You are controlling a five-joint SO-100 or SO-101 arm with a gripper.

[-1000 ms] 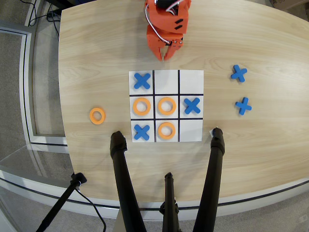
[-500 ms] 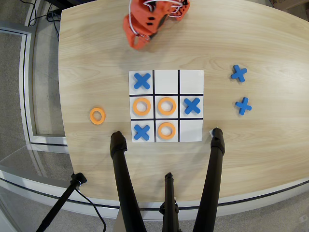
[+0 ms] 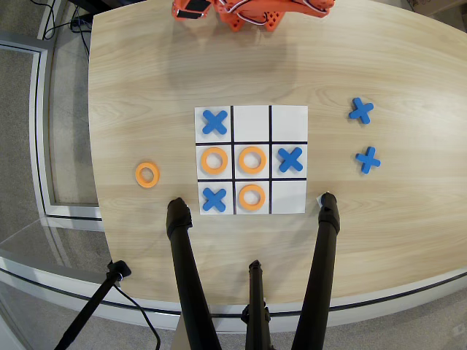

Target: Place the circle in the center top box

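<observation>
Overhead view: orange arm (image 3: 252,11) folded at table's (image 3: 408,219) top edge.

The circle (image 3: 251,197) is a flat orange foam ring with a round hole, lying flat inside the center bottom box (image 3: 252,209) in the overhead view. That box is a white square cell edged by black lines, the middle cell of the grid's edge row nearest the black tripod legs. The ring sits roughly centred, within the lines.
</observation>
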